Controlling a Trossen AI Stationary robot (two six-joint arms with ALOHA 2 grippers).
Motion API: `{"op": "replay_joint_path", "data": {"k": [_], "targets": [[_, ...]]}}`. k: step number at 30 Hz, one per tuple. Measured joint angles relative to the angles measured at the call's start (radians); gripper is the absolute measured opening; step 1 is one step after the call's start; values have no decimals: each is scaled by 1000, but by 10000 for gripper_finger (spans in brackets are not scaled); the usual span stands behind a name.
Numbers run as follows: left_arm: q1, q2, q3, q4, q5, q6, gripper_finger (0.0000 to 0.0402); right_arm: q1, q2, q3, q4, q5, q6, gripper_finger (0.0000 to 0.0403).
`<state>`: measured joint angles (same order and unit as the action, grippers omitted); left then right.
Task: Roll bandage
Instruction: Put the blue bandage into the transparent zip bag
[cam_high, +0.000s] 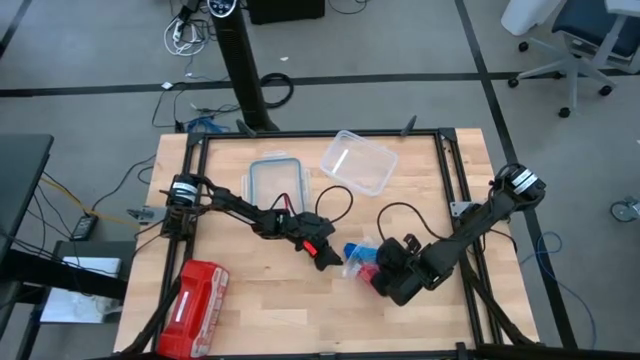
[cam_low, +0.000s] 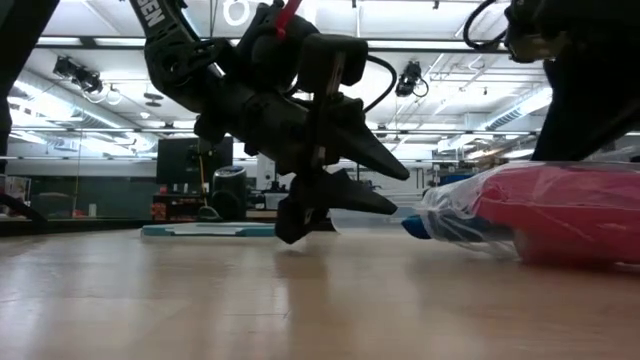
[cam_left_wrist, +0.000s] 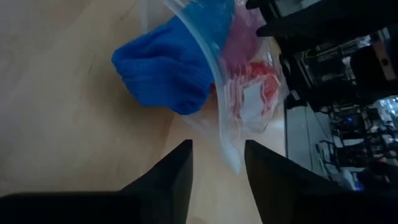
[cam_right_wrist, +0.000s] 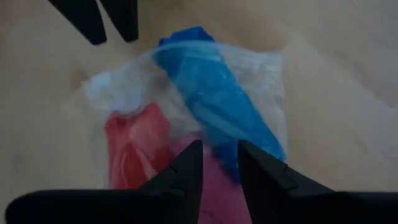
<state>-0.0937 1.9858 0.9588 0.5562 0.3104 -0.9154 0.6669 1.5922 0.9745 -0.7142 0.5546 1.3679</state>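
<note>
The blue bandage (cam_left_wrist: 165, 68) lies bunched, half in and half out of the mouth of a clear plastic bag (cam_low: 560, 215) on the table's middle. The bag also holds red-pink rolls (cam_right_wrist: 134, 149). My left gripper (cam_left_wrist: 217, 168) stands open just left of the bag (cam_high: 362, 262). Its fingers flank a loose corner of plastic, and I cannot tell whether they touch it. My right gripper (cam_right_wrist: 221, 158) is part open above the bag's other end, right of the bandage (cam_high: 352, 250). My right gripper holds its two fingers apart over the bag, at the spot where the blue bandage's inner end (cam_right_wrist: 219, 144) lies under the plastic. The fingers slant down from the table's right. The bag rests on the table, slack.
A red zip pouch (cam_high: 195, 305) lies at the near left. A clear container (cam_high: 280, 180) and its lid (cam_high: 358, 160) sit toward the far edge. Bare wood lies in front of the bag.
</note>
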Motion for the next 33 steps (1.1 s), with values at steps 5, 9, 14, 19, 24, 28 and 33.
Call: {"op": "replay_joint_path", "data": {"k": [5,9,14,19,24,28,33], "targets": [[-14,0,0,-2,17,48,157,41,-27,63,-66,-39,-1,93],[-18,0,0,-2,-20,136,157,72,-26,68,-88,-175,36,91],[9,0,0,-16,-40,340,157,164,-26,67,-151,-171,175,91],[17,0,0,-94,-101,494,157,254,-25,67,-216,-186,356,87],[14,0,0,-115,-213,519,157,267,0,66,-208,-186,387,87],[22,0,0,-73,-191,513,157,237,47,65,-205,-172,345,86],[20,0,0,-32,-182,520,157,185,98,65,-196,-103,274,87]]}}
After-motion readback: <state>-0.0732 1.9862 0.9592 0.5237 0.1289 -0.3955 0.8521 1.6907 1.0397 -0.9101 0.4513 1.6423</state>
